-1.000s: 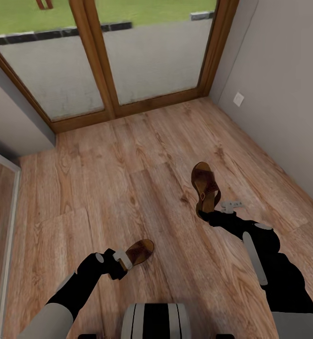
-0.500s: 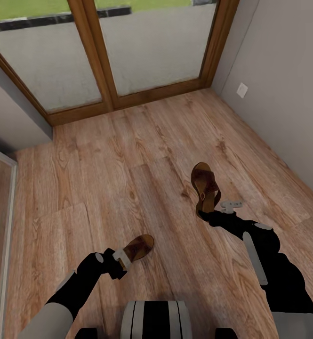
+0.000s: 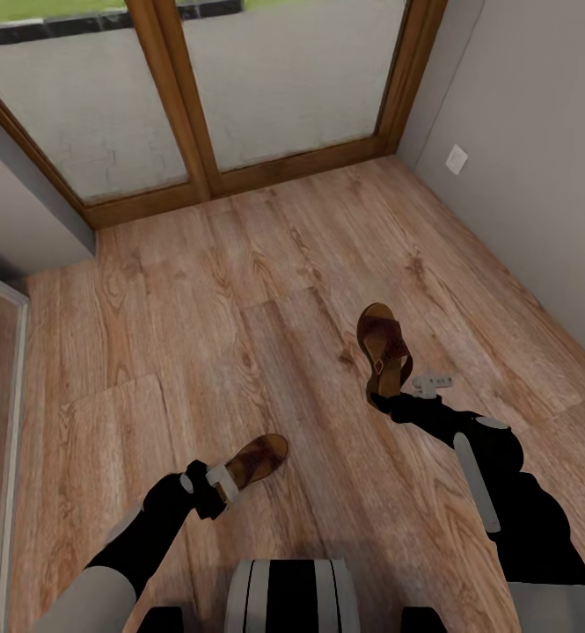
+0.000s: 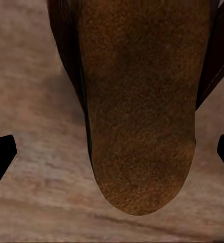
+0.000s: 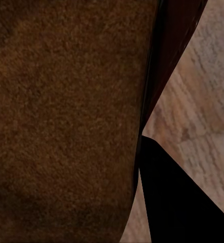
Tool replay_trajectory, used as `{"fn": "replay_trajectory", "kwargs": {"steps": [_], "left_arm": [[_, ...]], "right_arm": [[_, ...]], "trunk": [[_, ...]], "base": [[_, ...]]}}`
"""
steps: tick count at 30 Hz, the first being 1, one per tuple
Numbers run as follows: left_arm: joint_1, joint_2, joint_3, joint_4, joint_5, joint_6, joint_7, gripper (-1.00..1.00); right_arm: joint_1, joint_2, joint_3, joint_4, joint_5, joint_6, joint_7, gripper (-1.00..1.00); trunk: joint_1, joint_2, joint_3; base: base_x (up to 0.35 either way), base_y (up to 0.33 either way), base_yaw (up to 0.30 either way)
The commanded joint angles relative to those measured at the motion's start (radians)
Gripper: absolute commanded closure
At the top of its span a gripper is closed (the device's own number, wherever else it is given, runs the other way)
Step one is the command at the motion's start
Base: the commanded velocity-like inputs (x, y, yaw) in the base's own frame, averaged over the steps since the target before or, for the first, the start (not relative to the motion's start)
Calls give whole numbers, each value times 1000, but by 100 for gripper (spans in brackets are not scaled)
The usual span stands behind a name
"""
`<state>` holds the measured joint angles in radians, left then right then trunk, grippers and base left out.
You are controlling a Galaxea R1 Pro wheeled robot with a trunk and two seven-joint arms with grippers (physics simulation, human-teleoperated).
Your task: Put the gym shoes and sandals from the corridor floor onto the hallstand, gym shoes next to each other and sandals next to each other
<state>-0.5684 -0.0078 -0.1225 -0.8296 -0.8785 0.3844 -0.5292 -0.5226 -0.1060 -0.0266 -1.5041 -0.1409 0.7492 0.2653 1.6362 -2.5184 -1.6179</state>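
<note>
Each sandal's long axis runs straight out from your end effector: left end effector [image 3: 215,486] is open around one sandal [image 3: 259,458] on the floor, right end effector [image 3: 396,402] pinches the other sandal [image 3: 383,349], above the corridor floor [image 3: 239,290].

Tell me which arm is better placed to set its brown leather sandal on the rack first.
The right arm. Right pincer holds a brown leather sandal above the wood-plank floor; left pincer is open, its sandal still on the floor. No rack is visible.
</note>
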Motion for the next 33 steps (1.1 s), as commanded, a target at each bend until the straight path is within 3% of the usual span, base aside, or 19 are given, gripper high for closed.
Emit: {"fn": "replay_trajectory", "kwargs": {"steps": [1, 4, 33], "left_arm": [[0, 0, 1, -2, -16, 4, -4, -100], [1, -3, 4, -2, -30, 4, 0, -100], [1, -8, 0, -2, -32, 4, 3, -100]], "right_arm": [[0, -1, -1, -1, -9, 7, -3, 100], [0, 0, -1, -1, -9, 7, -3, 100], [0, -1, -1, -2, -9, 7, -3, 100]], "trunk": [[0, 0, -1], [0, 0, -2], [1, -1, -28]], "base": [[0, 0, 0], [0, 0, 0], [0, 0, 0]]}}
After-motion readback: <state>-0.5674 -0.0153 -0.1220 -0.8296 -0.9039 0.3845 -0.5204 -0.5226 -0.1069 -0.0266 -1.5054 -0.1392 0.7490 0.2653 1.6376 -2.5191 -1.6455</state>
